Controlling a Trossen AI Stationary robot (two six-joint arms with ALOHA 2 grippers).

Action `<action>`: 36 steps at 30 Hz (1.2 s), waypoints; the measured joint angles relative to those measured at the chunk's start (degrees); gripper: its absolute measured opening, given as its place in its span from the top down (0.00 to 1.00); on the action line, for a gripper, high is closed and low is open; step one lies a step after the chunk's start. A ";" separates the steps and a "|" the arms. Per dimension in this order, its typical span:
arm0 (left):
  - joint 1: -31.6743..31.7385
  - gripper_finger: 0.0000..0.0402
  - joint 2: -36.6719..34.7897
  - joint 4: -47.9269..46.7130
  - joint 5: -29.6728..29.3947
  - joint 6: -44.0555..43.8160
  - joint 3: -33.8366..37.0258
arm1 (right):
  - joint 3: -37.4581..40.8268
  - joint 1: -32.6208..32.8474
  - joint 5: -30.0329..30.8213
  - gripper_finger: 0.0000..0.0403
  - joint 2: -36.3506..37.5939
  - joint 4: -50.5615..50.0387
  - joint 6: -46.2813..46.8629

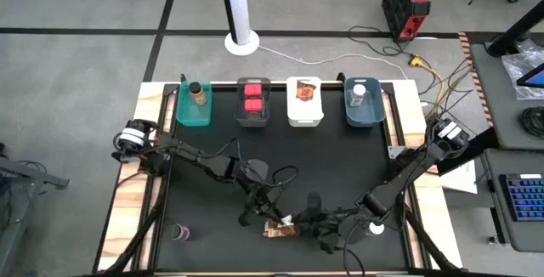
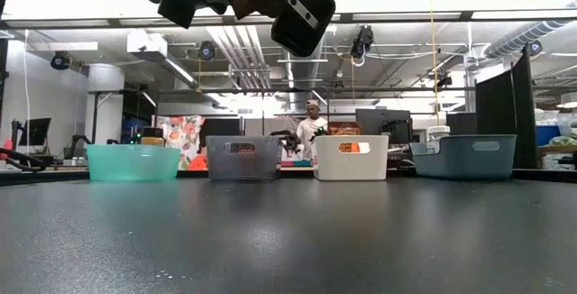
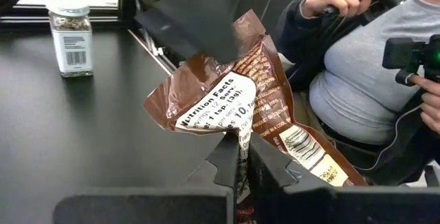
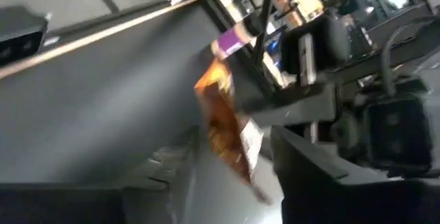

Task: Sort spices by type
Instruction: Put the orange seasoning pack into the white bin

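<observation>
the left gripper (image 3: 240, 165) is clamping a brown packet (image 3: 237, 97) near the table's front edge. the right gripper (image 4: 230, 176) is hanging beside it, fingers apart.

At the table's (image 1: 340, 166) 12 o'clock edge we log four bins in a row. From 9 toward 3: the first bin (image 1: 193, 107) holds a bottle (image 1: 198, 93), the second bin (image 1: 252, 103) two tubs (image 1: 252, 97), the third bin (image 1: 304, 103) a packet (image 1: 304, 93), the fourth bin (image 1: 367, 103) a jar (image 1: 358, 93). At 6 o'clock, a second packet (image 1: 280, 229) sits between the left gripper (image 1: 265, 219) and right gripper (image 1: 310, 223). Another bottle (image 1: 180, 232) lies at 7 o'clock; another jar (image 1: 376, 226) at 5.
</observation>
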State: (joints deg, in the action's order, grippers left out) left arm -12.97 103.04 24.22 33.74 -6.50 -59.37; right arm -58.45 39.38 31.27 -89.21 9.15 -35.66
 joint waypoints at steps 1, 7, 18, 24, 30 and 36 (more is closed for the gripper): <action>0.01 1.00 0.01 0.01 -0.03 -0.01 0.00 | -0.13 -0.02 0.00 0.59 0.00 0.44 -0.06; -0.02 1.00 0.02 0.10 -0.09 0.00 0.00 | -0.14 -0.02 0.00 0.85 0.46 0.04 -1.58; -0.02 0.84 0.09 0.09 -6.86 -1.31 -0.80 | -0.12 -0.02 0.16 0.98 0.61 -1.71 0.06; 0.16 0.59 0.05 -0.77 -8.82 -1.07 -0.94 | -0.16 0.05 0.07 0.98 1.81 -5.46 3.54; 2.25 0.43 -3.05 -12.21 -9.32 1.26 -1.01 | -5.23 -0.27 0.42 0.98 4.18 -20.60 21.39; 3.50 0.42 -6.25 -13.58 -9.43 2.45 -1.01 | -11.68 -1.35 6.73 0.98 4.72 -40.82 39.53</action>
State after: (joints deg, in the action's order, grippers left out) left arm -9.47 96.79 10.64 24.31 -4.05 -60.38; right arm -70.13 38.03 37.99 -84.49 -31.67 3.87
